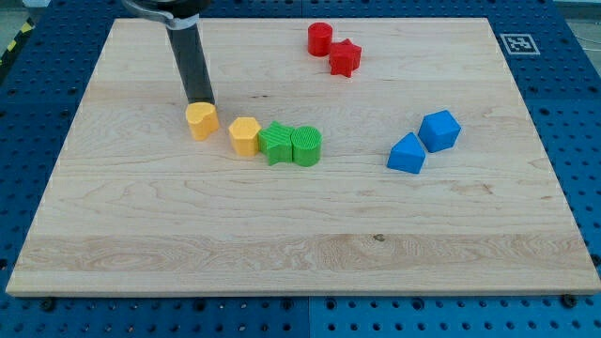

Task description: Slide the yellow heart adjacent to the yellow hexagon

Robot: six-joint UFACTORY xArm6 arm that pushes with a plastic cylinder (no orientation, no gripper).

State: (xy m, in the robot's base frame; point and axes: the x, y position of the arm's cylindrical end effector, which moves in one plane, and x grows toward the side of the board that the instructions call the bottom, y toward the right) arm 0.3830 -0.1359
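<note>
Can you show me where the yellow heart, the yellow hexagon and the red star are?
yellow heart (201,119): camera view, on its top face.
yellow hexagon (245,132): camera view, on its top face.
red star (345,56): camera view, on its top face.

Eight blocks counted on the bench (282,244). Yellow, two: one heart (201,120), one hexagon (244,135). Green, two: one star (276,143), one cylinder (306,145). Red, two: one cylinder (320,38), one star (345,58). Blue, two: one cube (439,130), one triangular block (407,154).
</note>
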